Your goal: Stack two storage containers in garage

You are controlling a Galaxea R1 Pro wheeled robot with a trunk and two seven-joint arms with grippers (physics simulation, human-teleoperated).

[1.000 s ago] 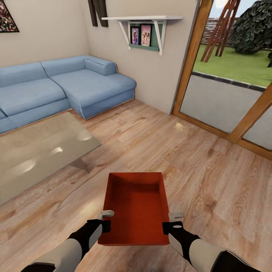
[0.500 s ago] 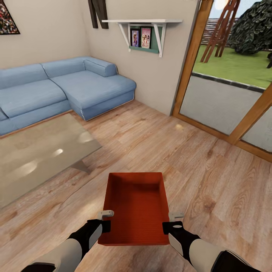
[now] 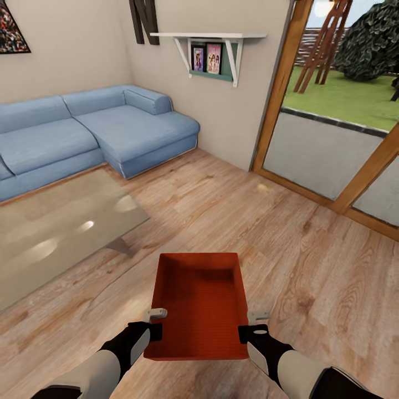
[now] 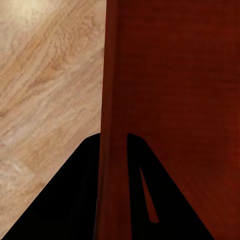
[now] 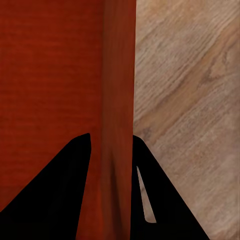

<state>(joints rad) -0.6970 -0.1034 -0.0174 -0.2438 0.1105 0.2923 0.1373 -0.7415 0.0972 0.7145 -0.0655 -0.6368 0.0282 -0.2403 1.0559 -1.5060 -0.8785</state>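
Container (image 3: 199,302), orange-red, open-topped, carried level above the living-room plank floor (image 3: 310,266) between both arms, left gripper (image 3: 155,324) and right gripper (image 3: 250,326) each clenched on an opposite side wall, apparently to balance it for transport to the garage

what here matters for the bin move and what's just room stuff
Job:
- bin, red, no lid, held over the wood floor
- left hand clamped on its left wall
- right hand clamped on its right wall

Room stuff:
- sofa
- table
- shelf
- glass doors
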